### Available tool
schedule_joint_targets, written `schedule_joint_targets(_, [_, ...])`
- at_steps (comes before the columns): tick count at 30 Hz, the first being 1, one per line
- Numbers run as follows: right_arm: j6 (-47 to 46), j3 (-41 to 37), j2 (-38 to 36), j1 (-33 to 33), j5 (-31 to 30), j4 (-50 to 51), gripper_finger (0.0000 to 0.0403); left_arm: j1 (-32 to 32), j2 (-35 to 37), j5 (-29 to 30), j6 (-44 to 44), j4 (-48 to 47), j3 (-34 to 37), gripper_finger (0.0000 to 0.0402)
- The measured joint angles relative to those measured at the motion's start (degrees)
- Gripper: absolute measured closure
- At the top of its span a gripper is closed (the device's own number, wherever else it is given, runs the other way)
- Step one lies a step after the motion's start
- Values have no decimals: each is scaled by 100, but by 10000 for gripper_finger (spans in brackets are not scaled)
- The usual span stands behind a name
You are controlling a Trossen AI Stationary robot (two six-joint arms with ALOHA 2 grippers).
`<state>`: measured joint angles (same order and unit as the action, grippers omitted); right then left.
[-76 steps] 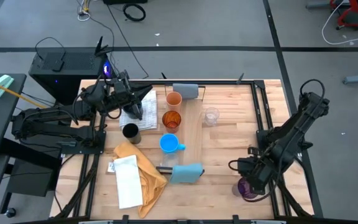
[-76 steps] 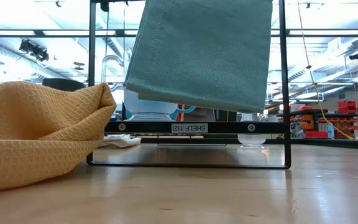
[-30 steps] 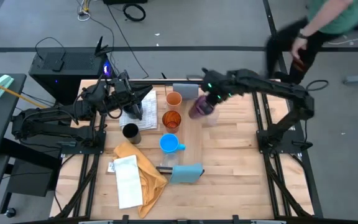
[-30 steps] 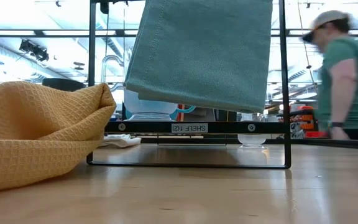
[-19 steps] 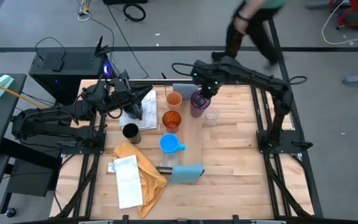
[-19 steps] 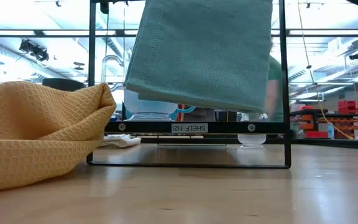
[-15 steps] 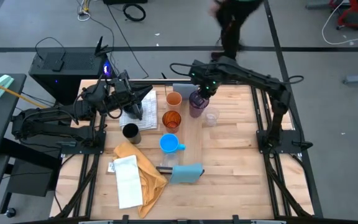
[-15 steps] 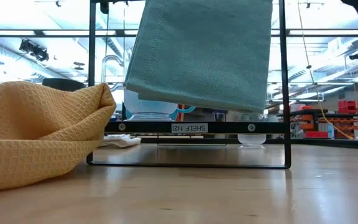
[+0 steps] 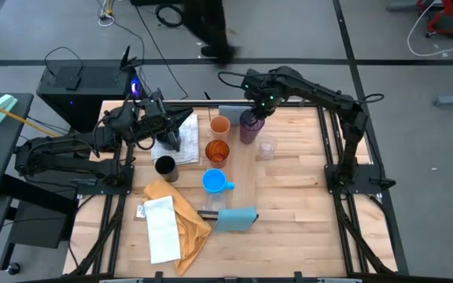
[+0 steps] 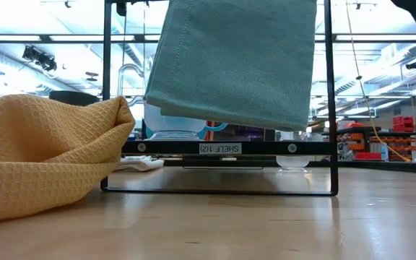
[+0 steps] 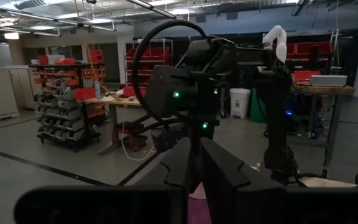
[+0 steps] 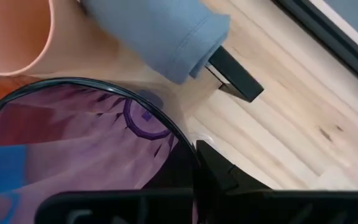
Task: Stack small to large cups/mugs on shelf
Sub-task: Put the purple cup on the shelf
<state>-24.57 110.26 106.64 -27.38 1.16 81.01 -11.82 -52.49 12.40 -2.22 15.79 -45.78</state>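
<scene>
The purple translucent cup (image 9: 249, 128) is held clamped in the right pincer (image 9: 255, 112) at the far end of the shelf (image 9: 244, 169), just beside the orange cup (image 9: 220, 125). The left pincer (image 9: 166, 134) is parked, nearly closed and empty, at the tabletop's (image 9: 289, 196) left edge

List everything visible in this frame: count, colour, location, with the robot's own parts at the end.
purple translucent cup: 1, purple, in the right gripper over the shelf's far end.
orange cup: 1, orange, on the shelf's far end.
amber translucent cup: 1, amber, mid-shelf.
bright blue mug: 1, blue, on the shelf nearer the front.
clear glass: 2, clear, one on the table right of the shelf, one on the shelf just in front of the blue mug.
black cup: 1, black, left of the shelf.
shelf: 1, pale wood.
yellow cloth: 1, front left.
left gripper: over a white checked cloth, far left.
right gripper: shut on the purple cup.
</scene>
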Motion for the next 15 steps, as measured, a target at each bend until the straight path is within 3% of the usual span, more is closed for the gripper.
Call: schedule_joint_targets(15, [-102, -4, 313, 24, -37, -203, 398, -2, 0, 4, -59, 4, 0, 357])
